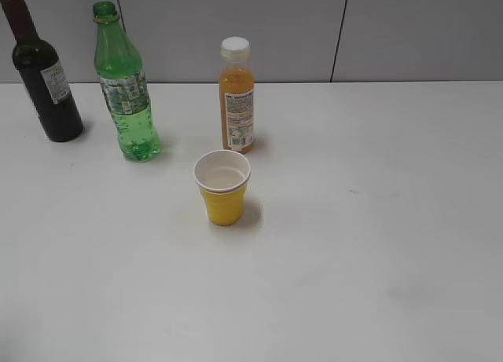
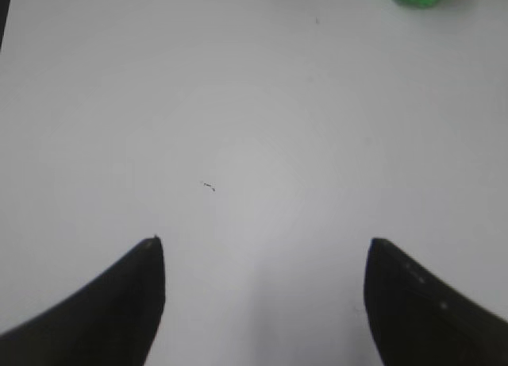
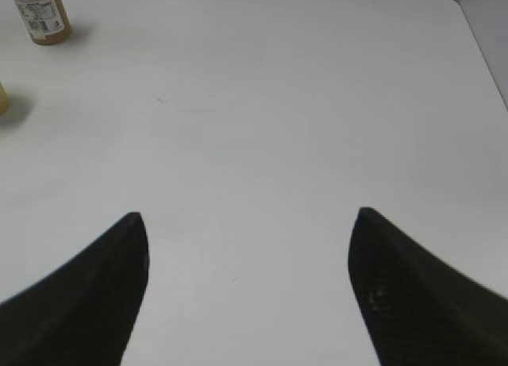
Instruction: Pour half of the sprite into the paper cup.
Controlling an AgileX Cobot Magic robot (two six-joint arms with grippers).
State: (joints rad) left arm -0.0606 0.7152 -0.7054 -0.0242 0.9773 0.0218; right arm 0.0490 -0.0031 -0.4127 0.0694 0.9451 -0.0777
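Hovering over bare white table (image 1: 377, 260) with my left gripper (image 2: 264, 259) and right gripper (image 3: 248, 231) both spread wide, nothing held. Nearest is the little yellow paper cup (image 1: 222, 187), white inside, mouth up so it's ready for pouring. Further back stands the tall clear-green plastic sprite bottle (image 1: 125, 87), upright, cap off I think. Label's too blurry to read.

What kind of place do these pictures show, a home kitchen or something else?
Probably a lab or test bench, not a kitchen: a bare white table against plain grey wall panels, with only three bottles and a paper cup set out, and open robot grippers above the tabletop.
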